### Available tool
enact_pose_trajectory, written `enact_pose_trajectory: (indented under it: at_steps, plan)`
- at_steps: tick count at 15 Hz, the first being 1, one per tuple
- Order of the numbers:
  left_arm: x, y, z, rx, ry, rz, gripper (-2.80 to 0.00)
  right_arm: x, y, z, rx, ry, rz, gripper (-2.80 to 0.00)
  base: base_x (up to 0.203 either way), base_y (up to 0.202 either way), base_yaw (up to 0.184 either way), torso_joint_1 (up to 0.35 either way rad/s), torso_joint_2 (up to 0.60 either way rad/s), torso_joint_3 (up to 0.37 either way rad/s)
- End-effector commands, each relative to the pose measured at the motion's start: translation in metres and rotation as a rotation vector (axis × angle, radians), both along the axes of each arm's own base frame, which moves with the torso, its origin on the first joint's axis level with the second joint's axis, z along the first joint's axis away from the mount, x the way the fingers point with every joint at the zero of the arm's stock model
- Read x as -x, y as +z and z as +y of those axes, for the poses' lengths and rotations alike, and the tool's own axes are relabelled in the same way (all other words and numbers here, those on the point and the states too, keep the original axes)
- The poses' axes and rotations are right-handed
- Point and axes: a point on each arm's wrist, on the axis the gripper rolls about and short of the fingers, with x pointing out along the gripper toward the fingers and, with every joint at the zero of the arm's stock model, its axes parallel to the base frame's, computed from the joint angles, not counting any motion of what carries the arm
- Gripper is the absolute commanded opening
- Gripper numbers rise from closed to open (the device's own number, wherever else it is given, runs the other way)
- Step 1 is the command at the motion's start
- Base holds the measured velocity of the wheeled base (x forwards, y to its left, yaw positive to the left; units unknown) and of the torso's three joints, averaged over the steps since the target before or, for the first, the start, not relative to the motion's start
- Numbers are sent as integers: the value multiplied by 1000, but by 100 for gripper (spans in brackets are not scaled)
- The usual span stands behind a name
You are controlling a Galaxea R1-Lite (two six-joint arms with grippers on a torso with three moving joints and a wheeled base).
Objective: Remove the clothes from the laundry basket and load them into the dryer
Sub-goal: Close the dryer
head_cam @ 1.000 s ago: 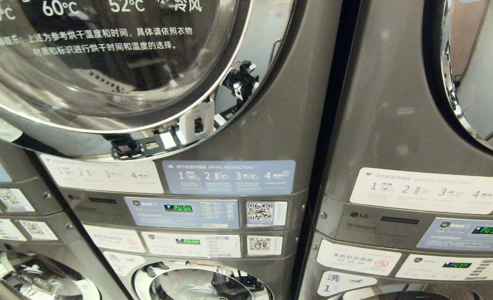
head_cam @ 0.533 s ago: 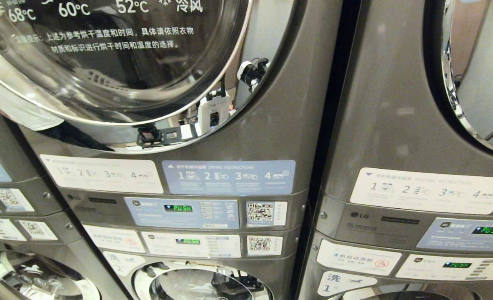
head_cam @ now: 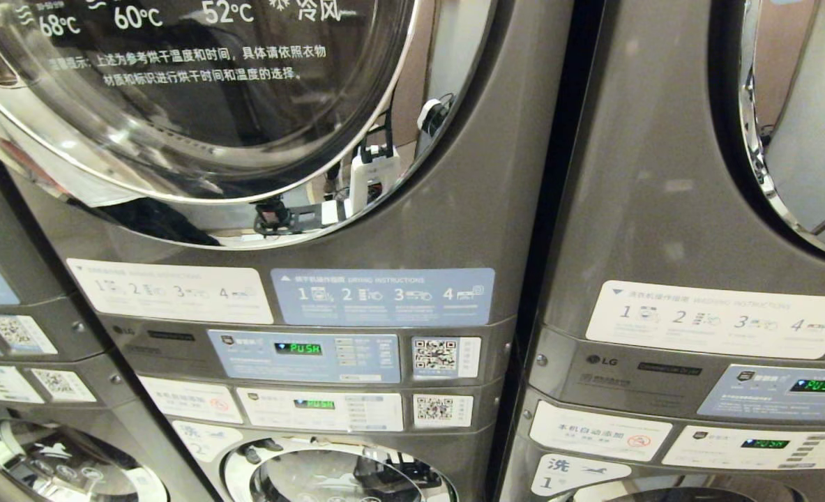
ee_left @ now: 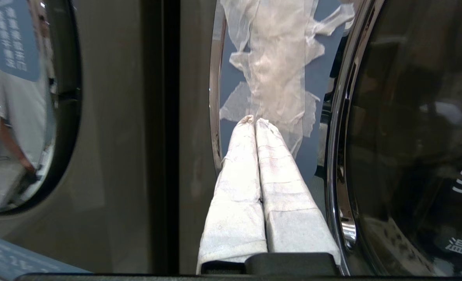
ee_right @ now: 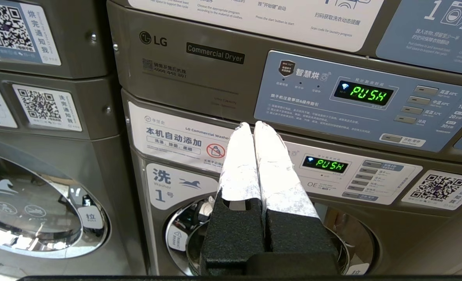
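Our left hand (ee_left: 254, 121), fingers pressed together and empty, points at the taped rim of the dryer door (head_cam: 196, 104), the nearer arm to it, while our right hand (ee_right: 253, 125) rests pinched shut below; no clothes or basket show.

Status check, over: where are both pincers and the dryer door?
Left pincer shut, empty, tips at dryer door rim, by taped patch. Right pincer shut, parked before control panel. No clothes or basket visible.

Stacked grey machines (head_cam: 454, 230) carry instruction stickers (head_cam: 382, 297), QR labels (head_cam: 445, 356) and lit control panels (head_cam: 304, 355).
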Motion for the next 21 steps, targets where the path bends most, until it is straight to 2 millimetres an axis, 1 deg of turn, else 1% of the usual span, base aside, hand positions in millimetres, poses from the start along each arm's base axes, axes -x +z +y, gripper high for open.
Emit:
enact_pose_trajectory:
  at_steps: [1,4,7,8,15,18,21]
  plan:
    - [-6,-4,2,8,-20,12,-280,-1,-4,0,2,1,13,-280,0,0,0,0,0,0]
    - [-20,-7,6,5,-45,0,-280,-1,-4,0,1,2,14,-280,0,0,0,0,0,0]
    - [-33,0,10,-28,-71,-64,-280,-1,-4,0,2,1,12,-280,0,0,0,0,0,0]
    - [-36,3,10,-37,-83,-71,-280,-1,-4,0,3,1,12,-280,0,0,0,0,0,0]
    - [-44,-2,11,-8,-205,-57,-280,-1,-4,0,2,1,12,-280,0,0,0,0,0,0]
    - [-53,-5,13,-29,-223,-83,-280,-1,-4,0,2,1,12,-280,0,0,0,0,0,0]
    - [-56,-7,12,-41,-285,-74,-280,-1,-4,0,2,1,12,-280,0,0,0,0,0,0]
